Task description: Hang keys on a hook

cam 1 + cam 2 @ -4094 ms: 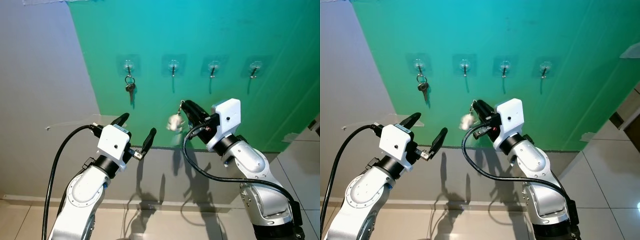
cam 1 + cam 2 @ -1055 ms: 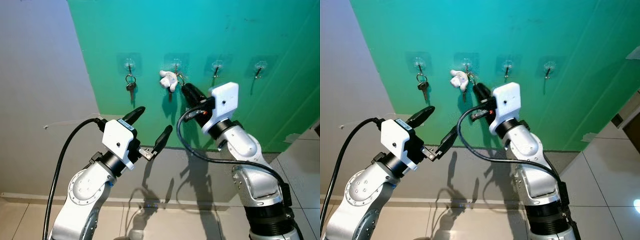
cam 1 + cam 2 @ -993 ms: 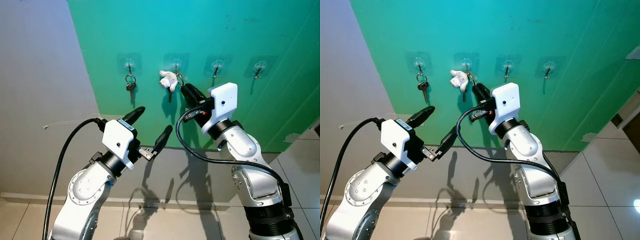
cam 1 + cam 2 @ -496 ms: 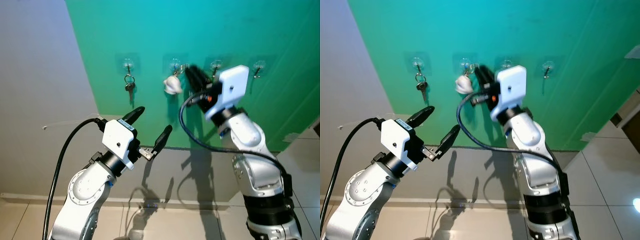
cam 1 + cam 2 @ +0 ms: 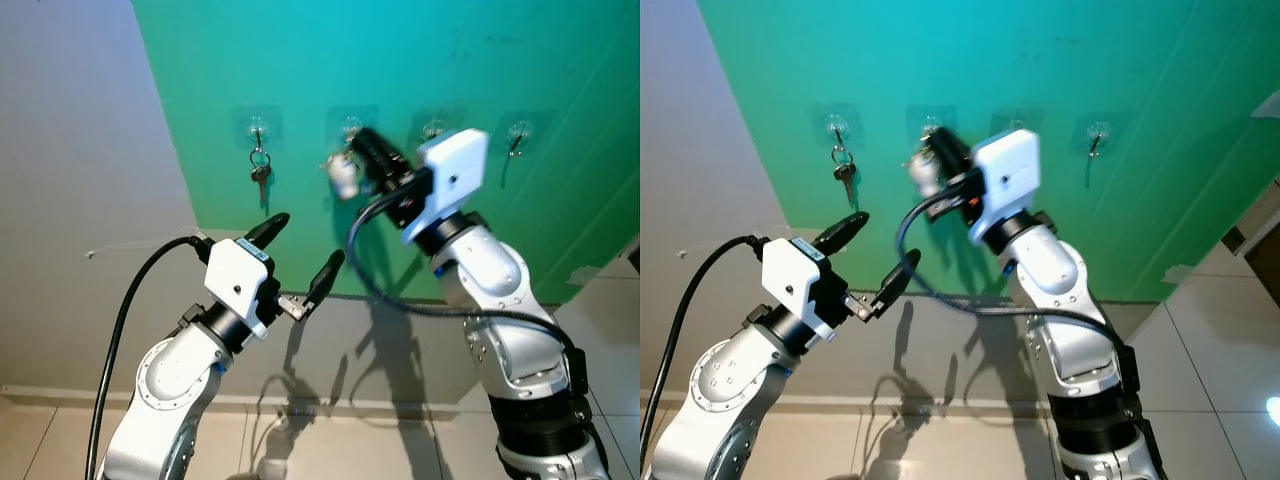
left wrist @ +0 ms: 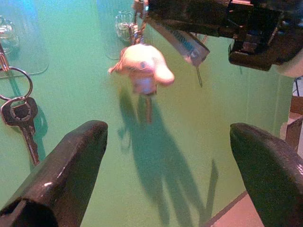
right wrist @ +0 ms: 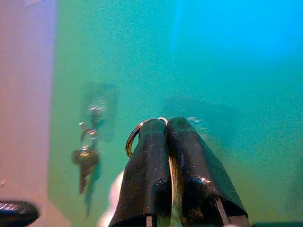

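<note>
A key ring with a white plush charm (image 5: 342,173) hangs from my right gripper (image 5: 361,150), which is shut on the metal ring (image 7: 132,139). The gripper is raised against the green wall, just below the second clear hook (image 5: 349,125) from the left. The picture is blurred there, so I cannot tell whether the ring touches the hook. The charm (image 6: 142,66) dangles free in front of the wall. My left gripper (image 5: 303,244) is open and holds nothing, lower and to the left, away from the wall.
Several clear adhesive hooks sit in a row on the green wall. The leftmost hook (image 5: 258,128) carries a dark key (image 5: 260,173). The two hooks to the right (image 5: 432,128) (image 5: 516,130) are bare. A grey wall (image 5: 90,150) adjoins on the left, with tiled floor (image 5: 610,290) at right.
My right gripper has swung a little to the left below the second hook, and the charm has swayed with it. The left arm has moved a little.
</note>
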`<state>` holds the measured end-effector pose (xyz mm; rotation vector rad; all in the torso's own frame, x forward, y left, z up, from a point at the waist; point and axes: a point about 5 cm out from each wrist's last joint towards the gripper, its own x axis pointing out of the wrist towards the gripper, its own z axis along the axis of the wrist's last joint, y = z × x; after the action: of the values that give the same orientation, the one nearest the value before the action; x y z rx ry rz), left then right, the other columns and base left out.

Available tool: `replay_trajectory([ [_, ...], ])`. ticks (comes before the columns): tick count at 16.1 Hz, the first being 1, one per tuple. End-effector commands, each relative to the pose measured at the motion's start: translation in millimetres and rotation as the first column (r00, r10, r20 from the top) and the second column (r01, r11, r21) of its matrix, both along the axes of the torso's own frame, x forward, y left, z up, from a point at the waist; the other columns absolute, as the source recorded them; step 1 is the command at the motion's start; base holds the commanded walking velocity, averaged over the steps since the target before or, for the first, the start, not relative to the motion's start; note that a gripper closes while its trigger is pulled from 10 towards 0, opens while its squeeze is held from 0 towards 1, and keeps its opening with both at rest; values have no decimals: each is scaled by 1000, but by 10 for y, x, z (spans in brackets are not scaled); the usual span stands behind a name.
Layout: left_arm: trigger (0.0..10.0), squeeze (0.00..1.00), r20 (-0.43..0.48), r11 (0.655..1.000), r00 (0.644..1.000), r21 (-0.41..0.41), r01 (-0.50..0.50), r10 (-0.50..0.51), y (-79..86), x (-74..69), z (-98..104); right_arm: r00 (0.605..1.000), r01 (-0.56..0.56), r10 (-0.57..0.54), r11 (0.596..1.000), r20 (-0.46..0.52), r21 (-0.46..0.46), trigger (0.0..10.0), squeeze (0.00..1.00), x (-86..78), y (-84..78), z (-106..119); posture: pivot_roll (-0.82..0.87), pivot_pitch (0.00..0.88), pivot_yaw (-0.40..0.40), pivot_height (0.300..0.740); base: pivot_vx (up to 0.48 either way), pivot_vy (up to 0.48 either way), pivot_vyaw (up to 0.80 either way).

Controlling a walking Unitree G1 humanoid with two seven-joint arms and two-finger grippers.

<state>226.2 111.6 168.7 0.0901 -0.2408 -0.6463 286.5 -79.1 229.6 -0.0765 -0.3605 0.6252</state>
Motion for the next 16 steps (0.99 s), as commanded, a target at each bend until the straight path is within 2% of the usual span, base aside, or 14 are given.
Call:
replay_trajectory([
  [1,10000,0,10,1000,1000,13,18,-19,-38,-18,16,999,-49,49,995,2,-86,10000,0,-69,49,-73,50,0,-26,740,0,0,0],
  [2,10000,0,6,999,1000,21,24,-24,-46,-20,3,997,-76,76,985,0,-154,10000,0,-105,94,-150,47,0,-26,740,0,0,0],
  [3,10000,0,6,999,1000,21,24,-24,-46,-20,3,997,-76,76,985,0,-154,10000,0,-105,94,-150,47,0,-26,740,0,0,0],
  [4,10000,0,5,999,1000,20,25,-25,-48,-21,1,997,-68,72,976,10,-207,10000,0,-112,104,-199,47,0,-26,740,0,0,0],
  [6,10000,0,4,999,1000,21,24,-24,-48,-21,-1,998,-58,60,974,5,-219,10000,0,-107,85,-231,47,0,-26,740,0,0,0],
  [9,10000,0,4,999,1000,23,24,-24,-46,-19,-1,1000,-15,17,981,8,-192,10000,0,-77,11,-233,46,0,-25,740,0,0,0],
  [11,10000,0,5,999,1000,24,26,-26,-48,-18,-1,999,-37,39,994,14,-102,10000,0,-83,15,-181,46,0,-25,740,0,0,0],
  [13,10000,0,5,999,1000,25,28,-28,-50,-10,2,999,-51,53,994,12,-92,10000,0,-49,20,-185,44,0,-20,740,0,0,0],
  [16,10000,0,7,999,1000,25,29,-29,-54,-7,6,997,-28,34,996,64,-86,10000,0,49,-5,-124,46,0,-20,740,0,0,0],
])
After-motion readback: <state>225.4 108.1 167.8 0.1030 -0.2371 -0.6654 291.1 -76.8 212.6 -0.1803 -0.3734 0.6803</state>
